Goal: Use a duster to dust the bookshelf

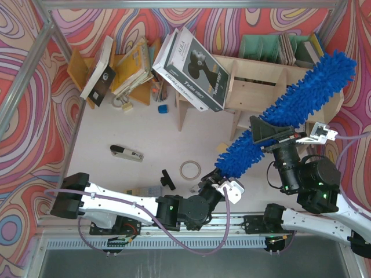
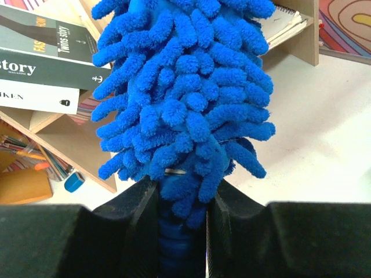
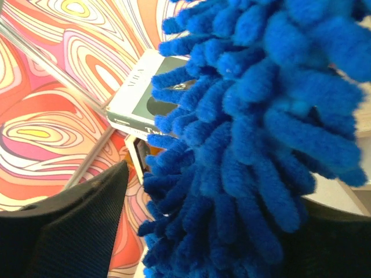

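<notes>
Swirly pink-orange-purple patterned walls (image 1: 23,145) around a white tabletop (image 1: 116,127), metal frame bars (image 1: 174,4) at the edges.

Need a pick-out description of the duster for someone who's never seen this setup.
Find the plywood bookshelf at the back right of the table. The duster slants from above its right end down to the left gripper, which clamps its handle end. It is the only long, fluffy, bright blue thing; its neighbours are pale wood and books.
</notes>
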You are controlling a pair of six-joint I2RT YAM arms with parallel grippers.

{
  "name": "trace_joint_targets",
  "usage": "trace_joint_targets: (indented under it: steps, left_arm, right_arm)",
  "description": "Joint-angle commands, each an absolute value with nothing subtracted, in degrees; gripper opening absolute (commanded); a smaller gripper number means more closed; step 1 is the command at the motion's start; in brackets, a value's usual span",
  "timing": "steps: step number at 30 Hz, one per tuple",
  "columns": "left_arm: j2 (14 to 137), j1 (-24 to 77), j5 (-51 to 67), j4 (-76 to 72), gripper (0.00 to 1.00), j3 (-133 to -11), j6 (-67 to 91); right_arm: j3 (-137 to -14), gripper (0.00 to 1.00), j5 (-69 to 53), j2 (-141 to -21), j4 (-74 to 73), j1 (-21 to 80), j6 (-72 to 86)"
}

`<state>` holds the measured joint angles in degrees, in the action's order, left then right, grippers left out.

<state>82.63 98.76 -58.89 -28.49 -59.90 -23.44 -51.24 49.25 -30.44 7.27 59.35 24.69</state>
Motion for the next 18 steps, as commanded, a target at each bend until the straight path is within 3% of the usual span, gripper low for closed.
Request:
trace_joint_targets:
  steps: [1,7,10,13,14,15,18]
  left_arm:
    - [81.0,99.2,-60.5,-31.1,0.00,-59.3,-22.1]
    - [81.0,99.1,-61.6,-31.1,0.04,-59.3,-22.0]
    - [81.4,99.1,-63.8,-31.0,0.15,-59.5,-22.1]
    - [81.3,99.1,-66.4,-30.4,0.36,-59.5,-21.7]
    - [81.1,99.0,-67.0,-30.3,0.72,-59.4,-21.9]
    - [80.9,99.1,-67.5,-29.6,0.95,-59.5,-21.8]
    - [79.6,99.2,-69.4,-29.0,0.98,-59.2,-22.2]
  right_arm:
    - [-52.7,0.58,50.9,-30.2,5.6,59.7,27.7]
    - [-53.7,0.16,51.9,-30.8,2.8,59.7,30.4]
    - [-54.2,0.05,53.6,-30.8,0.3,59.6,33.0]
    - [-54.2,0.01,55.9,-30.3,-2.6,59.7,36.8]
    - [-54.2,0.01,56.9,-30.0,-3.8,59.7,38.5]
    - [-54.2,0.01,58.0,-29.7,-5.2,59.6,41.0]
    - [-54.1,0.01,61.3,-28.6,-10.9,59.7,47.7]
